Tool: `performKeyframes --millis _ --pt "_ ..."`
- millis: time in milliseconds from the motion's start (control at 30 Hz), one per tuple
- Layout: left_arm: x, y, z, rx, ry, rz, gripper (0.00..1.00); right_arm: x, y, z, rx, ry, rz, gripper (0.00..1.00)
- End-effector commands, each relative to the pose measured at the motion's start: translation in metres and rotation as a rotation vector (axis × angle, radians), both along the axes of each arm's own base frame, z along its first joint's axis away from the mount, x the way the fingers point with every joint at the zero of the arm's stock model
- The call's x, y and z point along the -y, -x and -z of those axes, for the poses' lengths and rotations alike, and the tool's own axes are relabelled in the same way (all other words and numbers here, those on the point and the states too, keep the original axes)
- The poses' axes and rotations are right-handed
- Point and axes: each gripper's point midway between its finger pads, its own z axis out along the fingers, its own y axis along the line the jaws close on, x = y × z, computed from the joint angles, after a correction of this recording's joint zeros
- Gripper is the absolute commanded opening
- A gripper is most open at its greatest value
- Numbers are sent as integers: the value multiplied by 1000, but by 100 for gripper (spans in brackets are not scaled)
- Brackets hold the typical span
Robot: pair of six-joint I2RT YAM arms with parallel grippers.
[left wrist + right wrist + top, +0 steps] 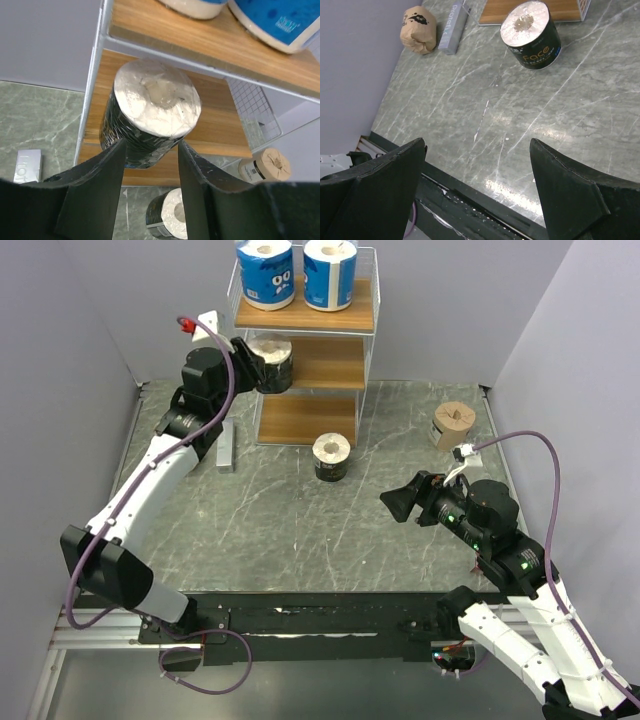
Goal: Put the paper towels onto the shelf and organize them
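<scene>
Two blue-and-white rolls (265, 272) top your shelf (310, 420) at twelve o'clock; left gripper (151, 145) flanks a black roll (150, 100) at its middle tier, grip unclear; right gripper (477, 145) gapes wide, empty.

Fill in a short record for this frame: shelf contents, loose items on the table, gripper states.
Top tier of shelf: two blue-and-white rolls
Left gripper: half open by black roll at middle tier's left edge
Right gripper: open, holding nothing
Table: second black roll before shelf; tan roll near right wall; another tan roll beside grey bar

Bright, even light; soft glare on table (510, 185), sharp focus.
</scene>
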Motion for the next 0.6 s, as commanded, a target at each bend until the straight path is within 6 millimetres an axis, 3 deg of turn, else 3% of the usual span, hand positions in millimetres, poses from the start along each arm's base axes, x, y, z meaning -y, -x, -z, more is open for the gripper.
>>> performKeyframes --millis 0,200,400,567 --pt "18 -6 1 26 -21 48 50 2 0 -19 46 -35 12 91" --pt "44 -23 15 13 -118 34 49 3 0 -19 47 -30 20 91" --pt "40 -40 17 23 -143 -45 48 4 -1 -20 55 -18 24 91" --pt "41 -51 7 70 -162 -63 51 4 -4 -21 56 -11 27 91"
